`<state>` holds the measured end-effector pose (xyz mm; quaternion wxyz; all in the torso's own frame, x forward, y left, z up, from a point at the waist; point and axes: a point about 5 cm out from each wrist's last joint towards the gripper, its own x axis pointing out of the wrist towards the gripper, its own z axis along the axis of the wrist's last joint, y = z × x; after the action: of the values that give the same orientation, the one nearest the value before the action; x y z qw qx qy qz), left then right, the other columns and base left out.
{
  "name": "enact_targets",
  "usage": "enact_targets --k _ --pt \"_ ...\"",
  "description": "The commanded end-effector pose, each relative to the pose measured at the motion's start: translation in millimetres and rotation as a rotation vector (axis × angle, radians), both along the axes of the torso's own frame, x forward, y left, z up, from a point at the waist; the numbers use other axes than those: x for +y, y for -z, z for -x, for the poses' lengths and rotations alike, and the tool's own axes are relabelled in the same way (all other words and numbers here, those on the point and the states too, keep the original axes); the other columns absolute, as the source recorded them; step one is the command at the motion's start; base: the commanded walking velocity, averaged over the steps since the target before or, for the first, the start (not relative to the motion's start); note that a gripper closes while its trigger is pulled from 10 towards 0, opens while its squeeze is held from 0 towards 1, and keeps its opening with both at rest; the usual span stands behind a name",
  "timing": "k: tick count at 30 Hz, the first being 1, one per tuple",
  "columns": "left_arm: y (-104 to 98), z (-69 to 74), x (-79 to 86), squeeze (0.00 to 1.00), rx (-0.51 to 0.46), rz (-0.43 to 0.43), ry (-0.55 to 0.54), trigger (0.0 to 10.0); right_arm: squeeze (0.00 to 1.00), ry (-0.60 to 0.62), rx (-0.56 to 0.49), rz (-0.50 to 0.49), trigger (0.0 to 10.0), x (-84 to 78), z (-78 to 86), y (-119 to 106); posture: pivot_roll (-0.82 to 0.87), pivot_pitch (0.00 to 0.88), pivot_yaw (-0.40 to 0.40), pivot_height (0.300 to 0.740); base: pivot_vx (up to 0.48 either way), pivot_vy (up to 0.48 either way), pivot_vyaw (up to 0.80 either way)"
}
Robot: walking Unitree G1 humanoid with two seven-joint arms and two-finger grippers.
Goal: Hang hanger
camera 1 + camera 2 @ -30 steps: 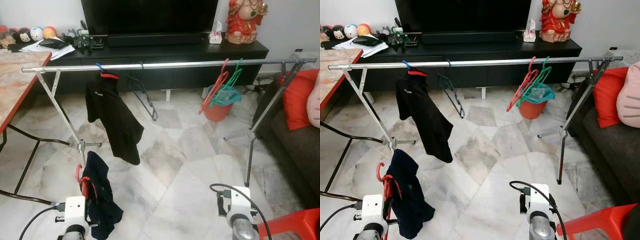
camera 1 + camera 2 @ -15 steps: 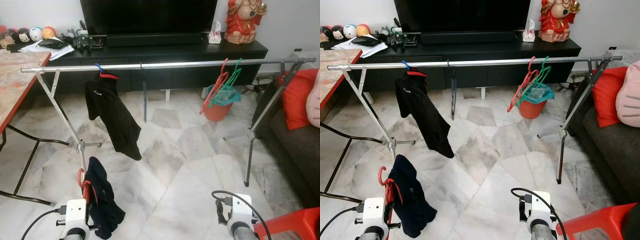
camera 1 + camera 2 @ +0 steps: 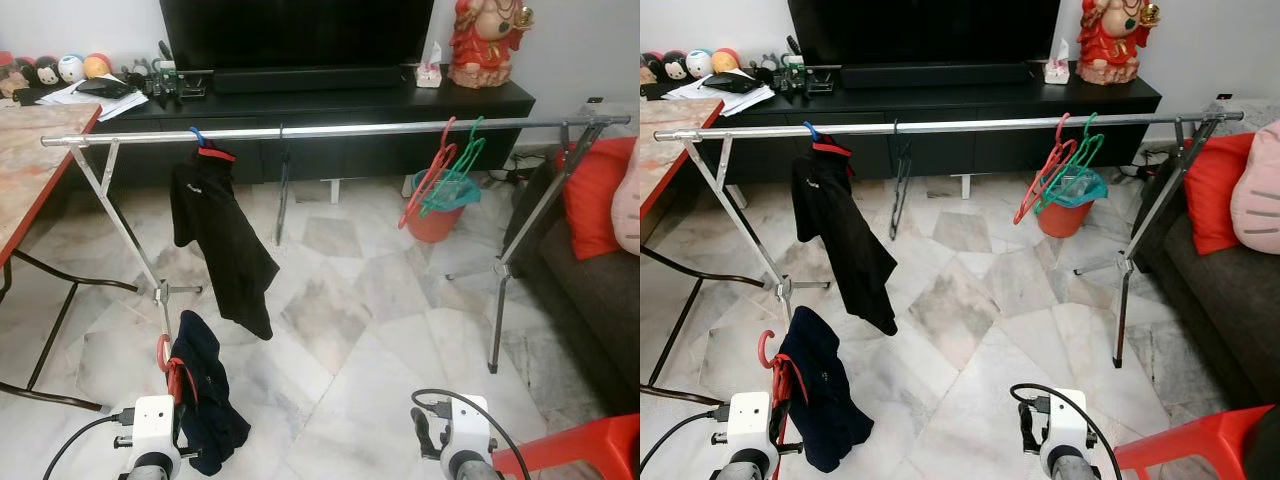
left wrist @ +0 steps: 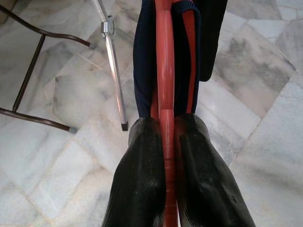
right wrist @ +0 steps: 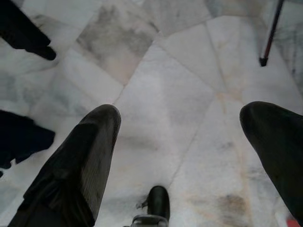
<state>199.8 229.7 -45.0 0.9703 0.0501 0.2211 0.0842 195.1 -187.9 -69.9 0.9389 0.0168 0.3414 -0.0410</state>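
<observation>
A red hanger [image 3: 166,362] carrying a dark navy garment [image 3: 208,395] hangs low at the front left. My left gripper [image 4: 166,130] is shut on the red hanger's shaft [image 4: 165,71], as the left wrist view shows. A long silver rail [image 3: 330,130] spans the room ahead at chest height. On it hang a black jacket [image 3: 222,245] on a blue hanger, an empty black hanger [image 3: 280,190], and red and green hangers [image 3: 440,170] bunched toward the right. My right gripper [image 5: 180,137] is open above the marble floor, holding nothing.
A black TV console [image 3: 330,100] stands behind the rail, an orange bucket [image 3: 437,215] under the right hangers. A table [image 3: 25,160] lies to the left, a dark sofa with a red cushion [image 3: 595,195] to the right, and a red stool [image 3: 570,460] at the front right.
The black jacket and the empty black hanger have been swinging on the rail and now hang closer to straight. Both wrists sit slightly lower in view. The left grip on the red hanger is unchanged.
</observation>
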Motion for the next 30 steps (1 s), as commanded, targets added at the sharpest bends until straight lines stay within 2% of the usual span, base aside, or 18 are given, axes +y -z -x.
enact_targets --k 1,10,27,30 --pt "-2.5 -3.5 1.4 0.0 -0.012 0.001 0.003 10.0 0.0 0.005 0.026 -0.011 10.0 -0.6 5.8 3.5 -0.05 0.0 0.009 0.74 0.0 0.0 0.0" --pt "-2.4 -4.1 0.6 0.0 -0.01 0.003 0.012 10.0 0.0 -0.001 0.057 -0.017 10.0 -2.1 11.4 6.9 -0.05 0.0 0.01 0.74 0.0 0.0 0.0" --pt "-2.0 -3.7 0.2 0.0 -0.007 0.006 0.017 10.0 0.0 -0.013 0.078 -0.014 10.0 2.2 12.4 8.7 -0.05 0.0 0.007 0.74 0.0 0.0 0.0" --pt "-13.3 -19.4 -8.0 0.0 -0.08 0.007 0.099 10.0 0.0 -0.06 0.021 0.024 10.0 -1.2 0.1 0.6 -0.05 0.0 0.008 0.74 0.0 0.0 0.0"
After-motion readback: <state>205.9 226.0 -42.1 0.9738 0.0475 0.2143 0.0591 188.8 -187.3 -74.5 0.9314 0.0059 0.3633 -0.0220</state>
